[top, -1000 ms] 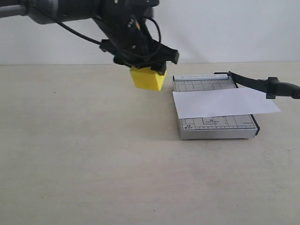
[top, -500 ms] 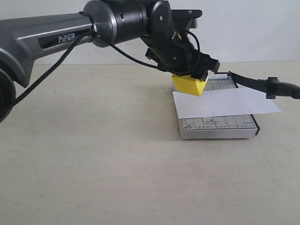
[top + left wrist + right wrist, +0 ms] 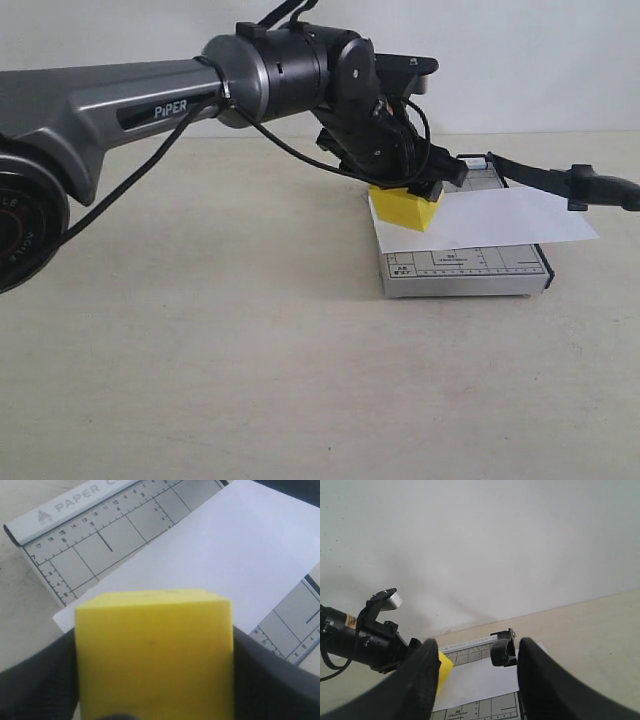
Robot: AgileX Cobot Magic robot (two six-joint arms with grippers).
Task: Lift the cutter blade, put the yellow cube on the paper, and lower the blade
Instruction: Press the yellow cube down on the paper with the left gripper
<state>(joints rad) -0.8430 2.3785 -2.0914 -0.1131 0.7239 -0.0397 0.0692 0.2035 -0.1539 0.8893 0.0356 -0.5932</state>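
Fingers of the left gripper [image 3: 405, 190] clamp the yellow cube [image 3: 404, 210] at the left end of the paper [image 3: 500, 220] on the cutter base [image 3: 470, 270], centre of the exterior view. Only the right wrist view shows the right gripper [image 3: 479, 647]: fingers spread, empty, behind the raised cutter blade [image 3: 540, 178].

My left arm [image 3: 120, 95] reaches in from the left over the pale bench [image 3: 200, 350]. The left end effector [image 3: 405, 188] is clamped on the top of the yellow cube [image 3: 402, 210]. The cube is low over the left end of the white paper [image 3: 500, 222], which lies across the grey gridded cutter base [image 3: 465, 272]; I cannot tell if they touch. The black cutter blade [image 3: 545, 180] is raised, slanting from the base's far edge out to the right.
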